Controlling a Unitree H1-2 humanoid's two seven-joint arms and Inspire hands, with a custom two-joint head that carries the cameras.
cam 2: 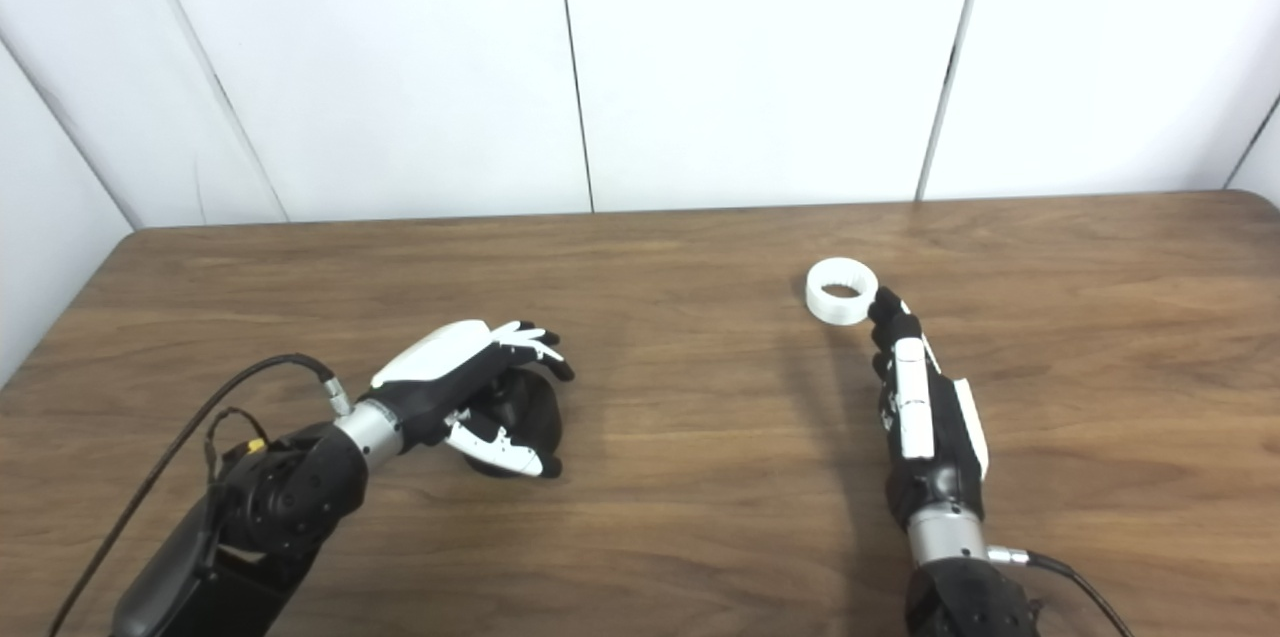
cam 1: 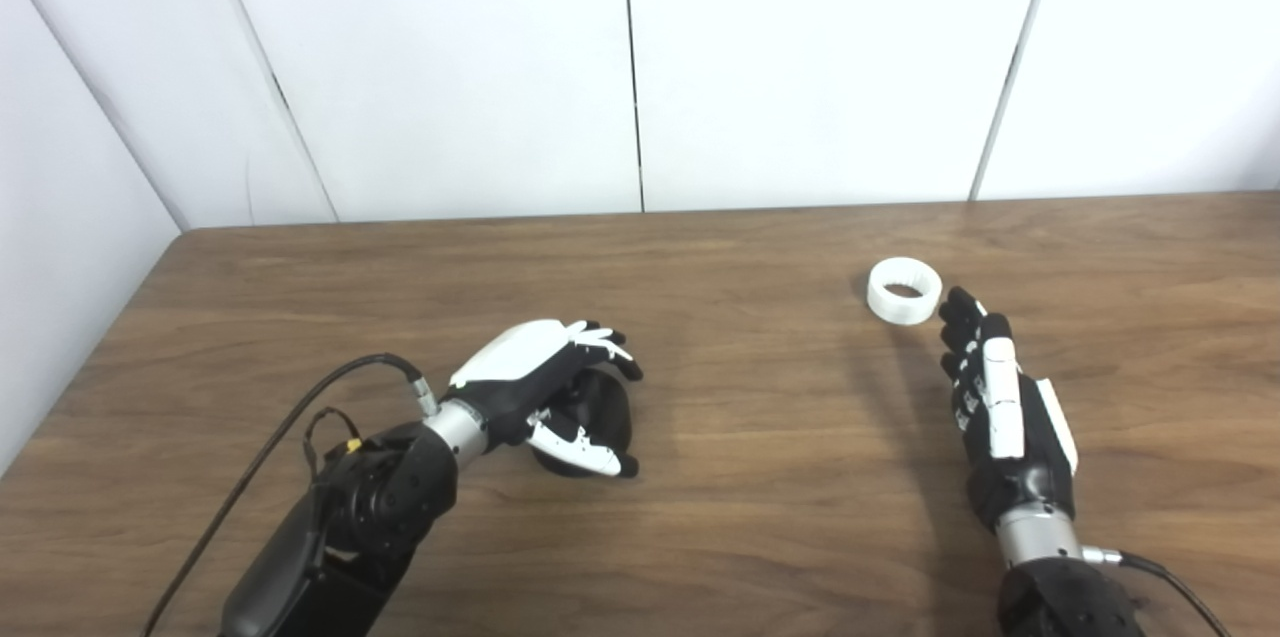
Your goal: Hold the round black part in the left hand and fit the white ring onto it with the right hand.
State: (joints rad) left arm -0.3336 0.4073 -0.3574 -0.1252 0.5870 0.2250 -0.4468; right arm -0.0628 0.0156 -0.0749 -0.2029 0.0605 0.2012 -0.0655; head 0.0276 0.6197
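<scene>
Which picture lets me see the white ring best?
The left eye view: the white ring lies alone on the table, with a small gap before the right hand. In the right eye view, that hand's fingertips overlap the ring's edge, so it is harder to tell them apart.

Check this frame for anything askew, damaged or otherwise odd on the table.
Nothing stands out. The white ring lies flat and whole on the table, just beyond the right hand. The left hand curls around the round black part near the table surface. No spill or damage shows.
</scene>
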